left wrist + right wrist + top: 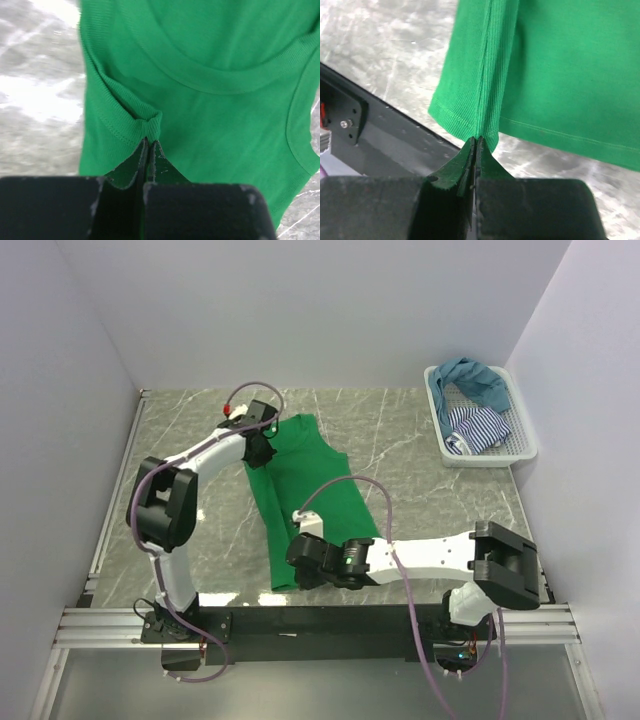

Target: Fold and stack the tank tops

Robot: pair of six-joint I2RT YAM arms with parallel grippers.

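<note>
The bright green tank top lies spread on the marble table, neckline at the far end, hem near the arms. My left gripper is shut on its left side at the bottom of the armhole; the pinched fold shows in the left wrist view just past the gripper. My right gripper is shut on the near left hem corner, just past the gripper, lifted slightly off the table. The teal-blue top and the navy-and-white striped top lie bunched in the basket.
The white mesh basket stands at the far right against the right wall. A black rail runs along the near table edge, close under my right gripper. White walls enclose the table on three sides.
</note>
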